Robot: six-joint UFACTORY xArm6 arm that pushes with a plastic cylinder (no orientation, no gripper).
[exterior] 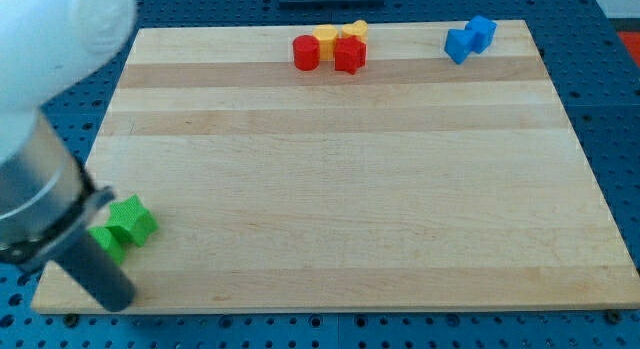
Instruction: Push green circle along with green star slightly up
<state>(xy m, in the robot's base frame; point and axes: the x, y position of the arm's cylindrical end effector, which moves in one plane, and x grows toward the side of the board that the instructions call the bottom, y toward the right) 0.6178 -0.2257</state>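
Observation:
The green star [132,221] lies near the board's lower left corner. The green circle [107,242] touches it on its lower left and is partly hidden by my rod. My tip [117,297] rests at the board's bottom left edge, just below the green circle and below and left of the star. The large arm body fills the view's left side above it.
At the view's top centre sits a cluster: a red circle [306,52], a red block [350,56] and two yellow blocks [327,36] [354,29]. Two blue blocks [459,44] [482,32] lie touching at the top right. The wooden board [340,189] sits on a blue perforated table.

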